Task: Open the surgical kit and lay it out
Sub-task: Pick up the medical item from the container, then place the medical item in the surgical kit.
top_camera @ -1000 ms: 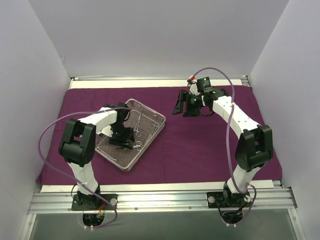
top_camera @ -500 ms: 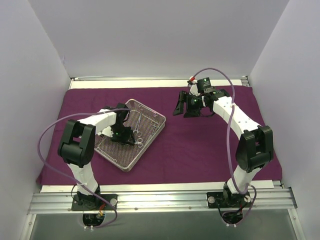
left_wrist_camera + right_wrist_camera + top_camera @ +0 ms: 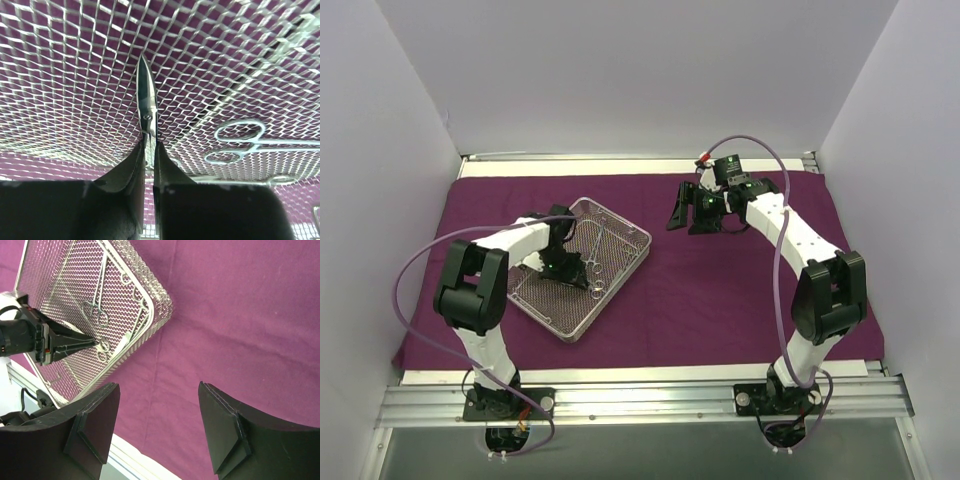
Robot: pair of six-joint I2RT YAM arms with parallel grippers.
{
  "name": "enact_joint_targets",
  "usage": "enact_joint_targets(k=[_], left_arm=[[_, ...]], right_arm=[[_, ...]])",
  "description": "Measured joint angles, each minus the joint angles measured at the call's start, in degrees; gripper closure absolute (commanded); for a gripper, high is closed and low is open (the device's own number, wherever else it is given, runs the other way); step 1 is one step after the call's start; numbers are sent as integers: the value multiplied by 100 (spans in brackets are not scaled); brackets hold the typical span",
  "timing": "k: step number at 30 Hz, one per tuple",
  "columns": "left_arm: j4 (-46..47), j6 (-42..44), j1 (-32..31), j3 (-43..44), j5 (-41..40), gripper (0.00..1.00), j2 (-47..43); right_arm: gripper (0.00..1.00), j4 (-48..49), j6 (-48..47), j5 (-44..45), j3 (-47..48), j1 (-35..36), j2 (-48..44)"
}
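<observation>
The left claw (image 3: 149,147) clenches on a thin, pointed metal instrument (image 3: 147,100) inside the rectangular silver wire-mesh tray (image 3: 618,220). The tray sits on the dark purple cloth wrap (image 3: 720,290), which is spread flat over the surface. The right claw (image 3: 159,390) hangs released and empty above bare cloth, well apart from the tray.

The lift likely calls for a firm pinch and a straight rise, since the slim blade could pivot between the pads or catch its tip in the mesh. Open cloth beside the tray looks like the natural place to lay it.

Only the left wrist camera shows the pinch itself, the blade jutting beyond the fingertips, and a second ring-handled metal instrument (image 3: 240,142) lying just beside. From above, the arm hides that contact. The right wrist view also shows the tray's raised rim and further instruments lying inside it.
</observation>
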Motion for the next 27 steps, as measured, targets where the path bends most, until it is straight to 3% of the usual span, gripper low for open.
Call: enact_joint_targets(k=[6,10,18,23,27], left_arm=[[-586,863,50,678,-728,98,-37],[-575,1340,168,669,-848,98,-413],[-479,2914,297,966,-761,98,-592],[-240,4238,284,1613,-468,98,-592],[9,5145,256,1655,-122,98,-758]], right_arm=[[36,7,2,24,131,-4,9],[36,35,4,22,286,-4,37],[36,68,24,-52,553,9,358],[36,168,28,-472,802,59,599],[38,341,63,-776,1001,155,741]])
